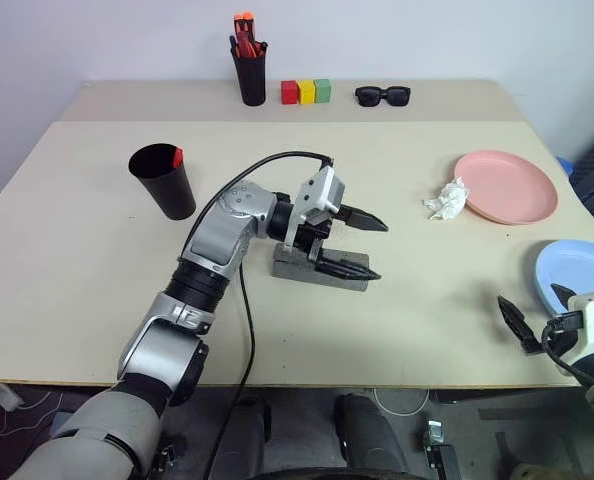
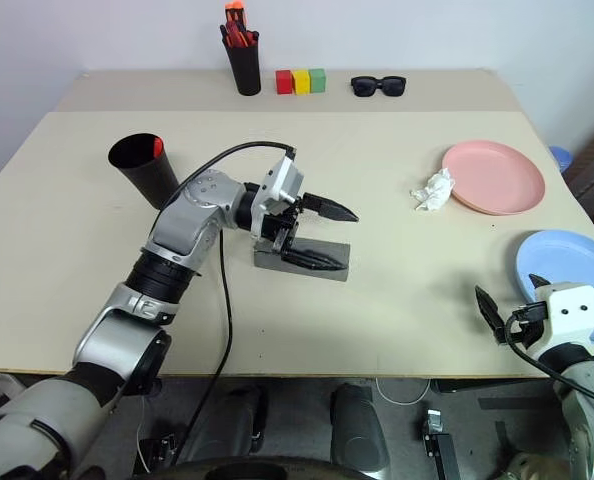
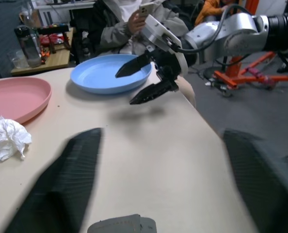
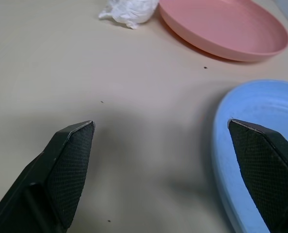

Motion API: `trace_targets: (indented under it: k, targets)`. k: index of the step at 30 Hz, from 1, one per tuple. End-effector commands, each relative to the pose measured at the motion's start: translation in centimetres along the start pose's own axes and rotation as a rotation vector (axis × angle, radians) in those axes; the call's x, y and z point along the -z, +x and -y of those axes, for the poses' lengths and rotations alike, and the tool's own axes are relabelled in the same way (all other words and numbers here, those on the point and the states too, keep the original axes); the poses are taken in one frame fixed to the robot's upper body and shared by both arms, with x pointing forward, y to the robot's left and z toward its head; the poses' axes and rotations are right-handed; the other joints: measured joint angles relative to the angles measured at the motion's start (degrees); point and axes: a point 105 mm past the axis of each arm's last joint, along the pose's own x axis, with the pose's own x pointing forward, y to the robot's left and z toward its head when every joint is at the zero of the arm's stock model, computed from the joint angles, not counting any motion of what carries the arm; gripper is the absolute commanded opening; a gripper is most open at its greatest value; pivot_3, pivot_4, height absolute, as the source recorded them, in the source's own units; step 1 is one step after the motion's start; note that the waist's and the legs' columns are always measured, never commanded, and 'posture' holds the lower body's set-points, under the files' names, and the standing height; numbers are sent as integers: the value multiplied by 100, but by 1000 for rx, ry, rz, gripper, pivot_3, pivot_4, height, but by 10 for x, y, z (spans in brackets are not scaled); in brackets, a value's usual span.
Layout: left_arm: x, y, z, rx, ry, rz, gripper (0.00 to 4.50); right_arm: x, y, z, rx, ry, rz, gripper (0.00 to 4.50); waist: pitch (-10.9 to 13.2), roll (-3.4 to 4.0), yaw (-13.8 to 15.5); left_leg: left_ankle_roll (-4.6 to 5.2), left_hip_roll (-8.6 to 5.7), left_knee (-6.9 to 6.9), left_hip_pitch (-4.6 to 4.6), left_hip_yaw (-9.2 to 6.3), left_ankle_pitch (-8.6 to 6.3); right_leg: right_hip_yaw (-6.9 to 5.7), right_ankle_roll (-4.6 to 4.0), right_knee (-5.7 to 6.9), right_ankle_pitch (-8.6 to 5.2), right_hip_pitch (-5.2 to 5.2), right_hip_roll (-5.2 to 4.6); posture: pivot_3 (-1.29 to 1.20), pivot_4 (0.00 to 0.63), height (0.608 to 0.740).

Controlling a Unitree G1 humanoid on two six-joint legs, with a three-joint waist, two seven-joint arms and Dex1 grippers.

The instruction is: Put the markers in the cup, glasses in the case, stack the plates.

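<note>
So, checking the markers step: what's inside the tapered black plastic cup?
A red-orange tip shows at the tapered black plastic cup's rim. The rest of its inside is dark, so what else it holds is hidden.

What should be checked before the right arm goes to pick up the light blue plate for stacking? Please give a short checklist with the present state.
1. Right gripper open and empty: ok, its fingers stand wide apart with nothing between.
2. Round light blue plastic plate free to lift: ok, nothing lies on it.
3. Round salmon pink plastic plate ready to receive: ok, its surface is bare.
4. Crumpled white tissue out of the way: not ok, it lies against the pink plate's rim.
5. Left gripper away from the plates: ok, it is open over the long grey felt case mid-table.
6. Glasses inside the case: cannot tell.
</note>
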Motion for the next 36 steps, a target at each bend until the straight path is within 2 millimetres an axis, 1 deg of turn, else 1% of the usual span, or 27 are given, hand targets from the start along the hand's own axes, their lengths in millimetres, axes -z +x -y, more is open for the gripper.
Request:
trace_targets:
  k: [1, 5, 13, 20, 26, 27, 28, 35, 36]
  targets:
    - [-3, 2, 2, 27, 43, -24, 4474, -7, -1, 9, 52, -9, 16, 4500, 0, 0, -4, 0, 0, 0, 0, 0, 0, 0, -1, 0, -1, 0, 0, 0, 150, 740]
    - [1, -1, 4, 43, 42, -72, 4474, -4, 4, 15, 85, -9, -17, 4500, 0, 0, -13, 0, 0, -1, 0, 0, 0, 0, -1, 0, -1, 0, 0, 0, 150, 740]
    - [5, -8, 9, 52, -6, -113, 4474, 3, 12, 28, 136, 25, -77, 4500, 0, 1, -6, 0, 0, -2, 0, 0, 0, 0, -2, -1, -1, -1, 0, 0, 150, 740]
    - [5, -7, 6, -2, -42, -128, 4474, 0, 21, 34, 159, 91, -85, 4500, 0, 1, -15, 0, 0, -2, 0, 0, 0, 0, 1, 0, 0, -1, 0, 0, 150, 740]
    - [9, -7, 2, -53, -88, -160, 4474, 2, 26, 37, 157, 113, -105, 4500, 0, 2, -12, 1, 0, -3, 0, 0, 0, 0, 2, 0, 1, -1, 0, 0, 150, 740]
    - [10, -8, 3, -56, -99, -162, 4500, 2, 27, 37, 157, 118, -110, 3974, 0, 2, -12, 0, 0, -3, 0, -1, 0, 0, 2, 0, 1, -1, 0, 0, 150, 740]
    - [10, -8, 3, -58, -105, -164, 4500, 3, 27, 38, 156, 121, -118, 3684, 0, 2, -13, 0, 0, -4, 0, 0, 0, 0, 2, 0, 1, -1, 0, 0, 150, 740]
    - [12, -9, 3, -62, -134, -172, 4500, 10, 27, 42, 167, 114, -163, 65, 0, 2, -19, 0, 0, -4, 0, 0, 0, 0, 3, -1, 1, -1, 0, 0, 150, 740]
    - [13, -9, 3, -63, -134, -173, 4500, 11, 27, 43, 169, 111, -167, 21, 0, 0, -21, 0, 0, -4, 1, 0, 0, 0, 3, -1, 1, -1, 0, 0, 150, 740]
